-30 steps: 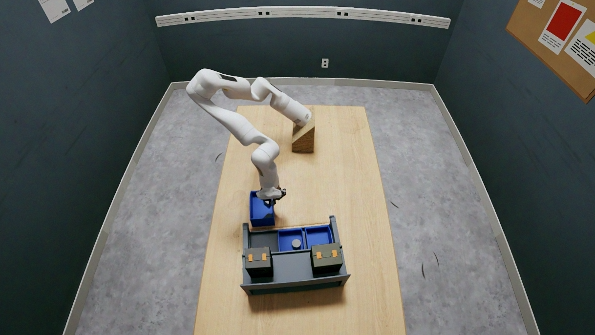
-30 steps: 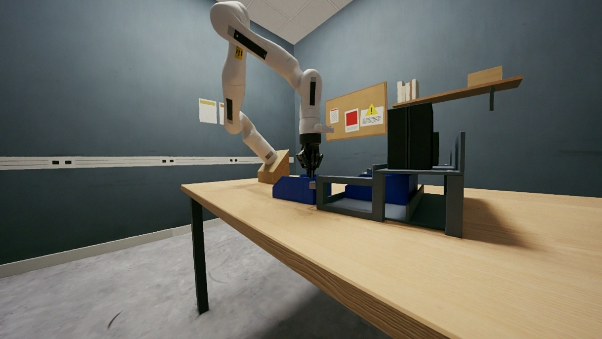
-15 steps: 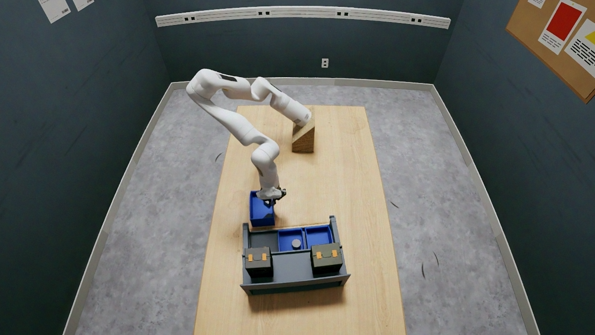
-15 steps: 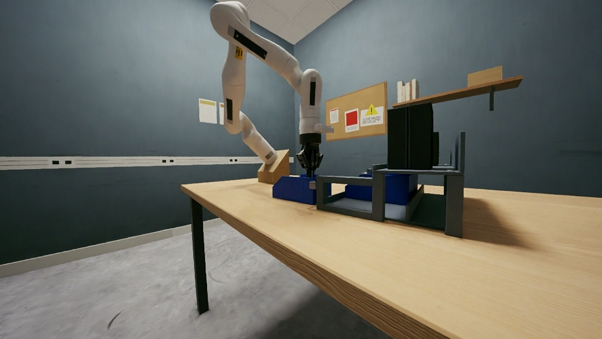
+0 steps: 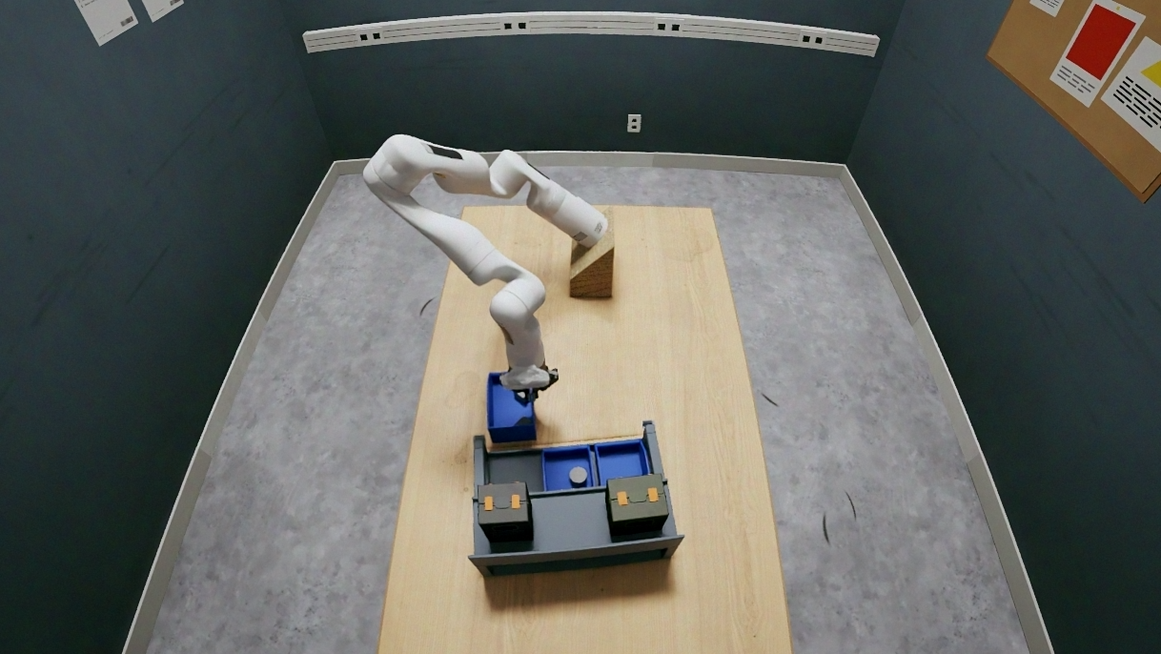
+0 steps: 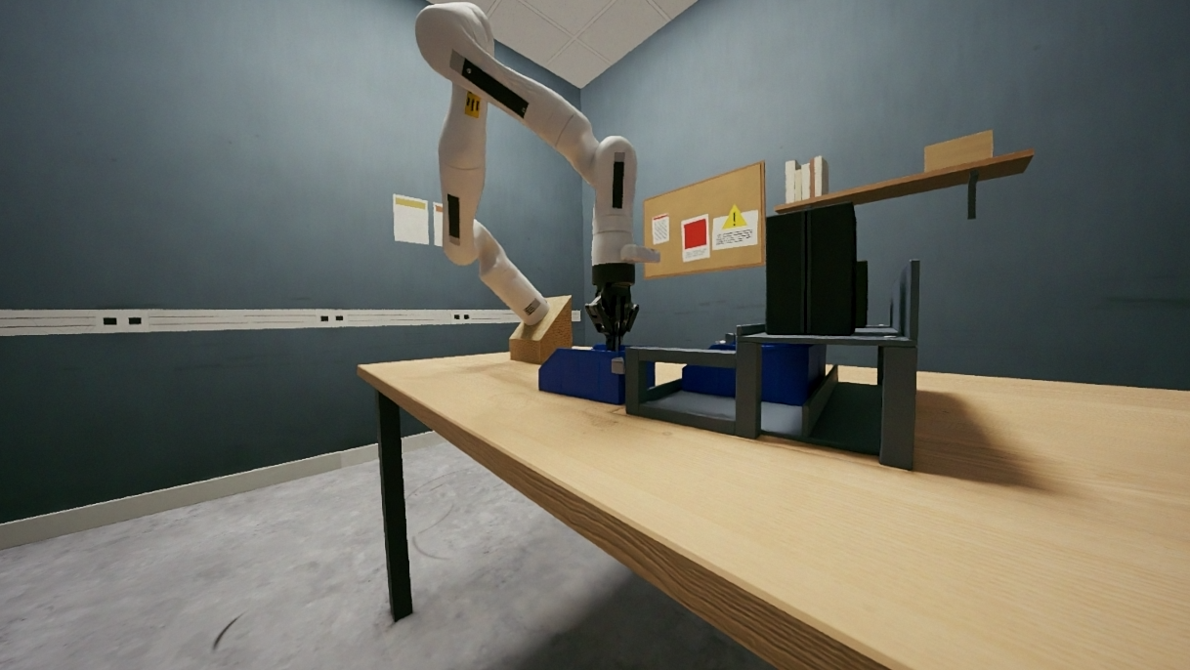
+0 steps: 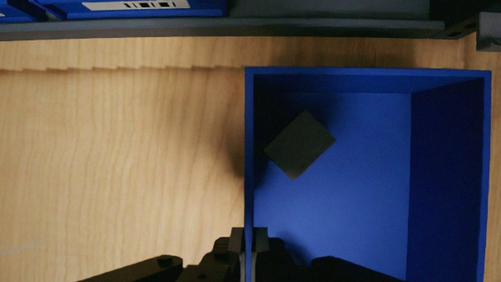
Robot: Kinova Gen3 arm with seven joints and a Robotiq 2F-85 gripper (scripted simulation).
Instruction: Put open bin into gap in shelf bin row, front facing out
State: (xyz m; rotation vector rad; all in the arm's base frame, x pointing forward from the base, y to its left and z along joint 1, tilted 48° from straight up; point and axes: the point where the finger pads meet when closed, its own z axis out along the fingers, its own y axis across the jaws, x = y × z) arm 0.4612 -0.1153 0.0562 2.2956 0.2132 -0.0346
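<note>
Wood tabletop [image 7: 115,136] lies under your hand [image 7: 248,241], which is clamped on the side wall of the blue bin [image 7: 445,173], one finger [image 7: 236,243] outside the wall and the other inside. Your bin sits on the tabletop just ahead of the hand, a dark block [image 7: 299,144] on its floor. Beyond it stands the shelf [image 5: 478,455], its gap [image 5: 513,469] facing the bin.

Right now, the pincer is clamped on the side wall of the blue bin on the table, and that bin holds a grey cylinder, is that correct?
Not quite: the part in the blue bin is a dark cube, as the wrist view shows; the grey cylinder sits in a shelf bin. The pincer is indeed clamped on the side wall.
</note>
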